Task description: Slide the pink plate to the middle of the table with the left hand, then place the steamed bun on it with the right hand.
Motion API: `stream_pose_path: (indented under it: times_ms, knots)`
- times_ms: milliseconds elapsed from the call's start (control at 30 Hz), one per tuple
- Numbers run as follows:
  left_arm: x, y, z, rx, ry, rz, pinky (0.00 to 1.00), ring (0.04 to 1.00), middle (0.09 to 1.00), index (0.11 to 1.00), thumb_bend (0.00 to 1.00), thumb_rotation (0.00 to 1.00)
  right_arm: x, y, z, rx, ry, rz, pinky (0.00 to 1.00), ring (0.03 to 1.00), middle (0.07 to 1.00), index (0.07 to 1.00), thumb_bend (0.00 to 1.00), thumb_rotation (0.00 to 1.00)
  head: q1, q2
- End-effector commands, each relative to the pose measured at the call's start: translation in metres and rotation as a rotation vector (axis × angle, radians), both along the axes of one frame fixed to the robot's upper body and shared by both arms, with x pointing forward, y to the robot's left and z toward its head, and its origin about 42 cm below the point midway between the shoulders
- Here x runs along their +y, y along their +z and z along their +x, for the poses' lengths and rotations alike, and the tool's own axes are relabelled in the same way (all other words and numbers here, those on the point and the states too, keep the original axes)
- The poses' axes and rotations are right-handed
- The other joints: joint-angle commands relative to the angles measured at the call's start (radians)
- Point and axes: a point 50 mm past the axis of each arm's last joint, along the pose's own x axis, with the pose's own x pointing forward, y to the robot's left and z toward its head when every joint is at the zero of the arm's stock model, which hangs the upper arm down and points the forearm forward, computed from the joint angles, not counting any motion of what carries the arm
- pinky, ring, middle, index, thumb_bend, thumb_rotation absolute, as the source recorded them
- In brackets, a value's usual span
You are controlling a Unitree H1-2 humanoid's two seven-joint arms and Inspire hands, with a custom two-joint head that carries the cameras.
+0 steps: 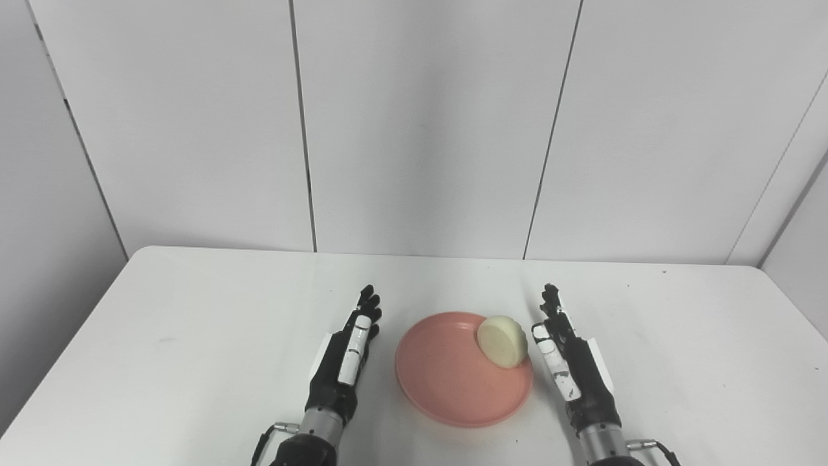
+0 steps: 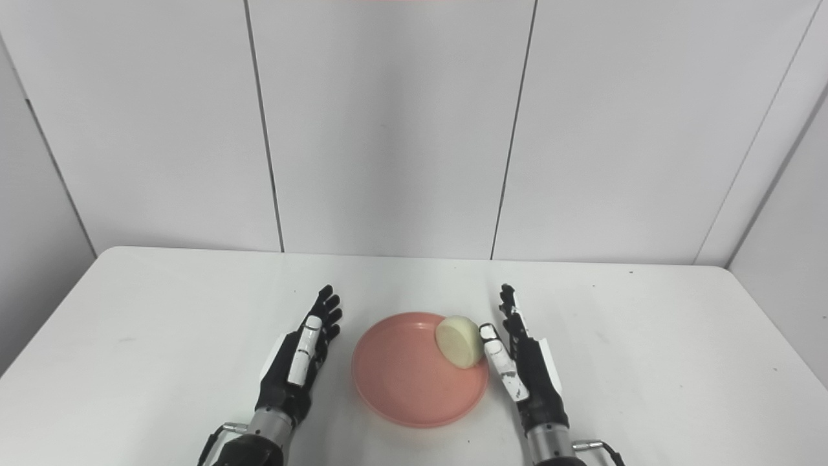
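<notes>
The pink plate (image 1: 453,382) lies on the white table near its front middle. A pale cream steamed bun (image 1: 502,341) rests tilted on the plate's right rim side, leaning on its edge. My left hand (image 1: 349,353) lies to the left of the plate, fingers stretched out and apart, holding nothing. My right hand (image 1: 568,362) is just to the right of the plate, close to the bun, fingers straight and empty. In the right eye view the bun (image 2: 459,341) sits right beside the right hand (image 2: 521,366).
The white table (image 1: 194,323) stretches wide on both sides and toward the back. Grey wall panels (image 1: 420,129) stand behind its far edge. A few small dark specks mark the tabletop.
</notes>
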Motion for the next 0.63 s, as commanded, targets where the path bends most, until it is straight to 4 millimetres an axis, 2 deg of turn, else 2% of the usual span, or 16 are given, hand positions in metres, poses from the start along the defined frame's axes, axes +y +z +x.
stream_pose_path:
  times_ms: [0,267,600]
  knots:
    - [0.0064,-0.0028,-0.0005,0.025,0.003,-0.002,0.99,0.992,1.0,0.999,0.63,1.0,0.0036,0.0183,0.0089,-0.075,0.019,0.024,1.0,1.0,1.0,1.0,0.72,0.91,-0.003,0.001]
    - [0.0083,-0.0027,-0.0014,0.036,0.006,0.001,0.99,0.994,1.0,0.994,0.63,1.0,0.0053,0.0158,0.01,-0.024,0.035,0.066,1.0,1.0,0.998,0.993,0.68,0.9,-0.009,0.007]
    - [0.0054,-0.0027,-0.0038,0.033,0.006,0.022,1.0,1.0,1.0,1.0,0.63,1.0,0.0027,0.0153,0.0084,0.003,0.049,0.104,1.0,1.0,0.998,0.994,0.71,0.9,0.002,0.015]
